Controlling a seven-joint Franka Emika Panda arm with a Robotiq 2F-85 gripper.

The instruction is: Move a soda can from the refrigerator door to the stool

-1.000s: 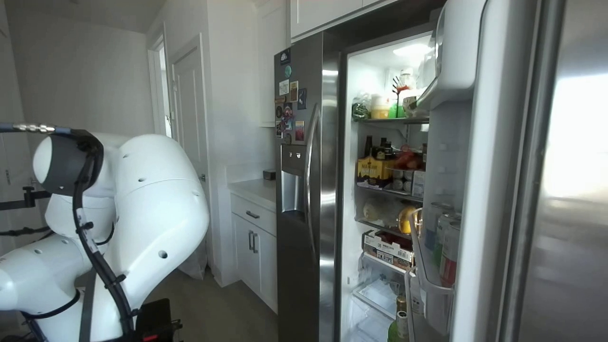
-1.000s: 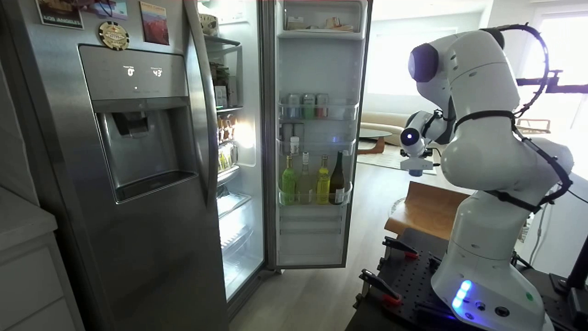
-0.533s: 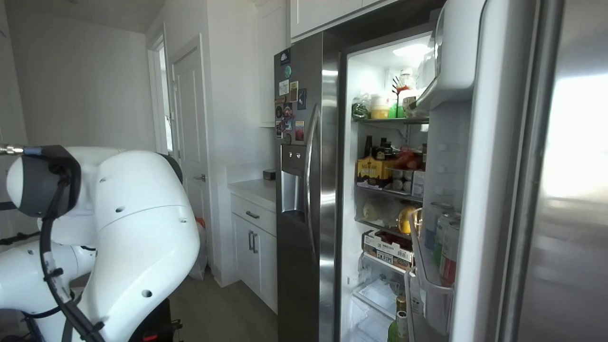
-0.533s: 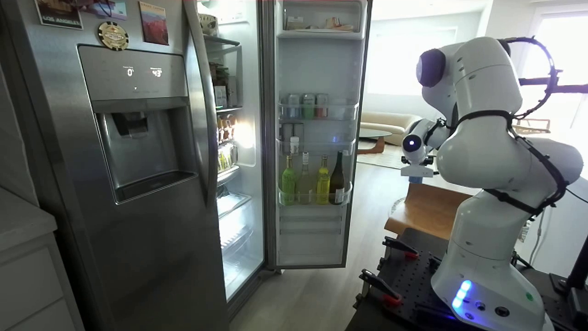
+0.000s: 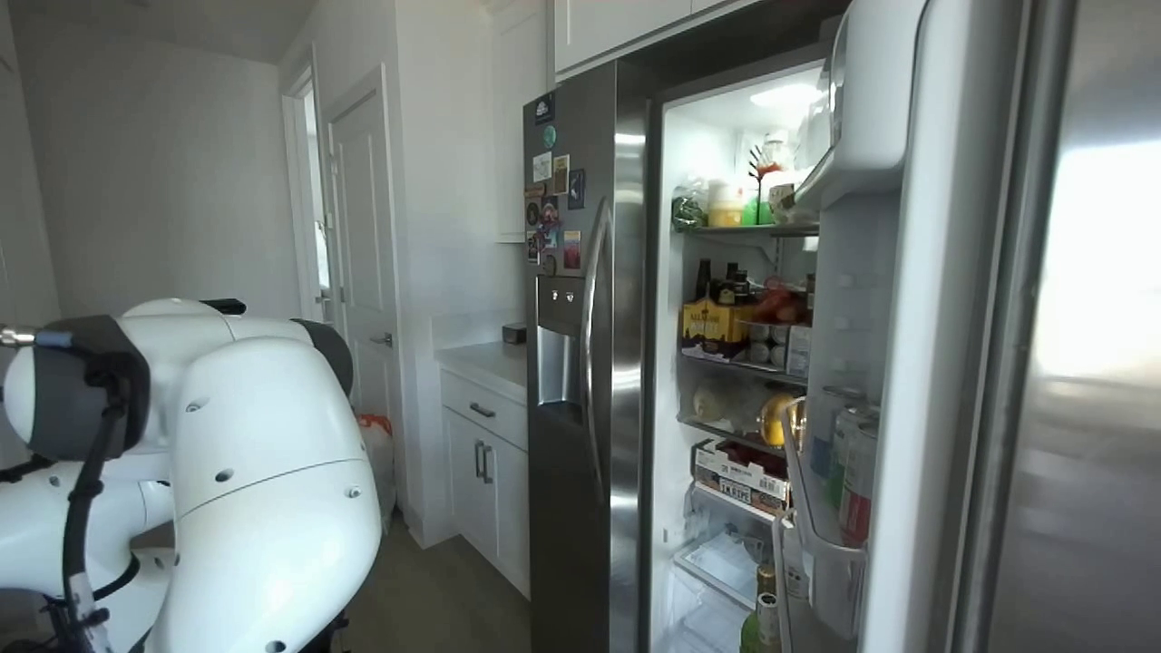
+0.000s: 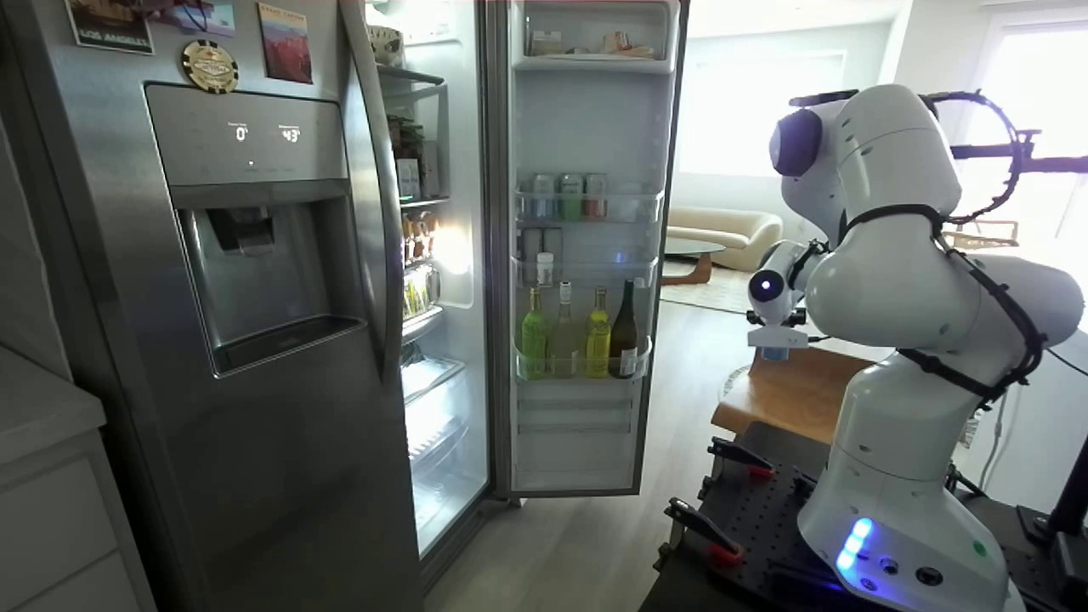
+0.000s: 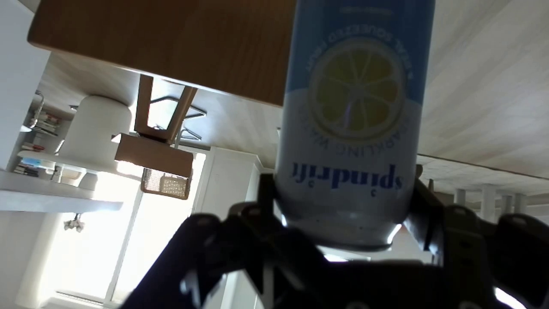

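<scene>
The soda can (image 7: 356, 107), pale blue and white with a lemon slice, is between the fingers of my gripper (image 7: 345, 201), which is shut on it. The wrist picture stands upside down; the can's far end is cut off by the frame edge. In an exterior view the can (image 6: 774, 354) hangs below the wrist, over the back left part of the brown stool (image 6: 786, 395). The stool also shows in the wrist view (image 7: 163, 43), partly behind the can; their gap cannot be judged. The refrigerator door (image 6: 586, 110) stands open, also in an exterior view (image 5: 961, 363).
Several cans (image 6: 570, 195) and bottles (image 6: 597, 336) stand in the door bins. A black mounting table (image 6: 765, 510) with clamps (image 6: 705, 527) lies in front of the stool. A sofa (image 6: 722, 234) and glass table (image 6: 693, 246) are farther back.
The arm has lowered. My gripper and the can have moved down toward the stool, lately also a little to the right in an exterior view. The can stays held; the refrigerator has not moved.
</scene>
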